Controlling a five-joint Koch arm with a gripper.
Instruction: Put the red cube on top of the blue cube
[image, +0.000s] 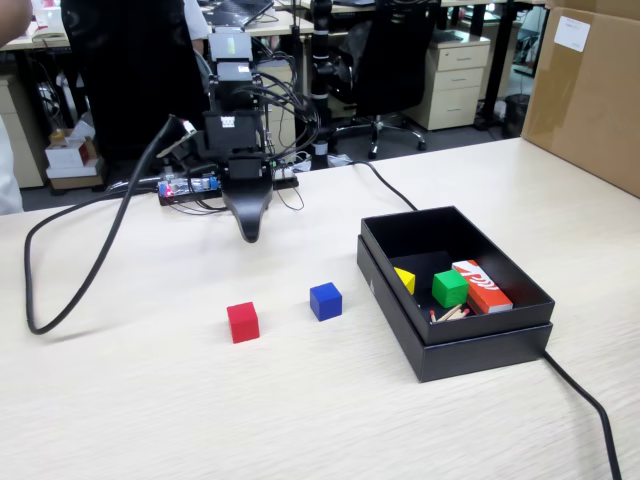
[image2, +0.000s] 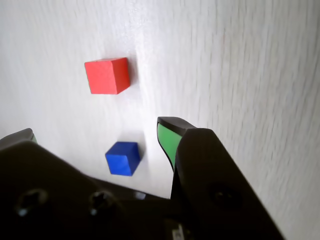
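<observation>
Two cubes sit apart on the table (image: 150, 400): red cube (image: 242, 322) left of blue cube (image: 325, 301) in the fixed view. Gripper (image2: 95, 132) hangs above them, jaws spread, holding nothing.

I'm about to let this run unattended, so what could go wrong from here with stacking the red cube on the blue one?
1. The red cube and the blue cube sit close together on the table; a wide approach by the gripper might nudge the blue one.
2. Both cubes are equally small, so an off-centre release could topple the red one.
3. The black box lies just beyond the blue cube and could block a swing.
</observation>
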